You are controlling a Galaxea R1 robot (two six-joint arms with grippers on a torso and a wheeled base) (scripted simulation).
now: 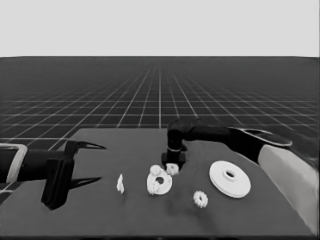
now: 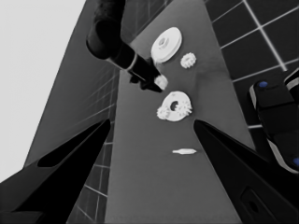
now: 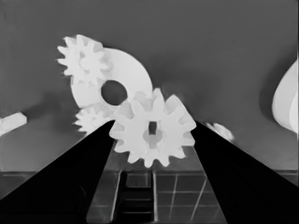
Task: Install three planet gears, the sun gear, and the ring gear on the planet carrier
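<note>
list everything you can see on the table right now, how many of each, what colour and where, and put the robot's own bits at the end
Larger white flat round part: one, white, right side of the dark table, on its own.
Smaller white round part with a dark hole: one, white, table middle.
Small white toothed gears: four, white; two sit on the smaller round part, one is between the right jaws, one lies loose between the two round parts, nearer the front edge.
Thin white piece: one, white, left of the smaller round part.
Right gripper: black, shut on a gear just behind the smaller round part.
Left gripper: black, open, parked over the table's left end.
</note>
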